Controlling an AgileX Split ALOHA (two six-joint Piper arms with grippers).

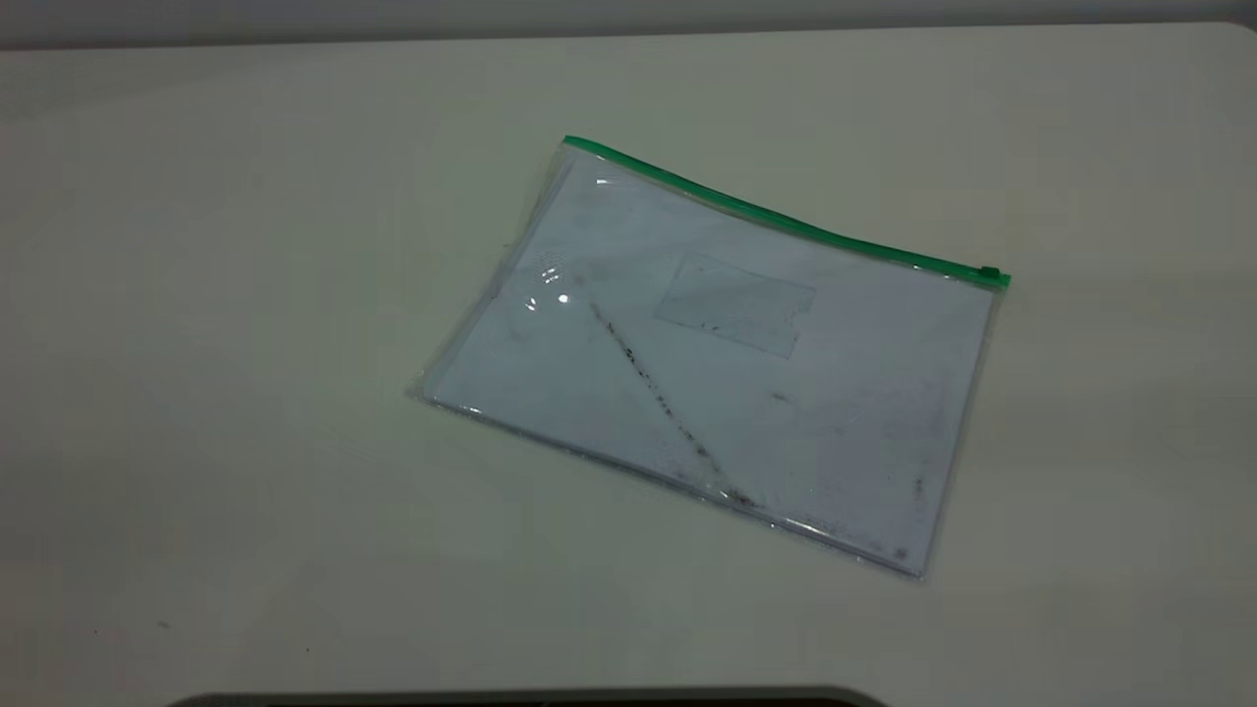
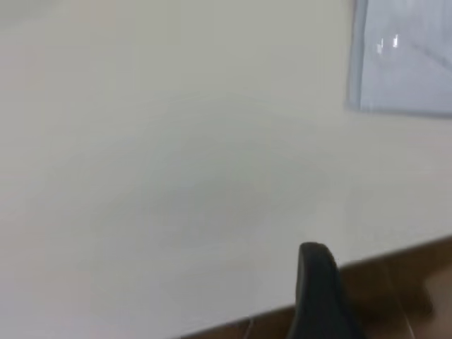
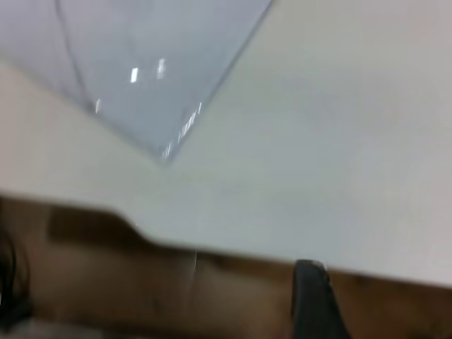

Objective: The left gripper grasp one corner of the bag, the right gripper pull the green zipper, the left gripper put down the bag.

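Observation:
The bag [image 1: 717,363] lies flat on the white table, a clear pouch with a white sheet inside, a dark diagonal smudge and a small rectangular window. The green zipper [image 1: 776,214] runs along its far long edge, with the slider tab [image 1: 989,273] at the right end. Neither arm shows in the exterior view. In the left wrist view a black piece of my left gripper [image 2: 321,289] hangs over the table's edge, far from a corner of the bag [image 2: 406,56]. In the right wrist view my right gripper [image 3: 314,300] is likewise by the table's edge, apart from another bag [image 3: 141,63] corner.
The white table [image 1: 245,295] spreads wide around the pouch on all sides. Past the table's edge, brown floor [image 2: 402,282] shows in the left wrist view and again as brown floor [image 3: 141,282] in the right wrist view.

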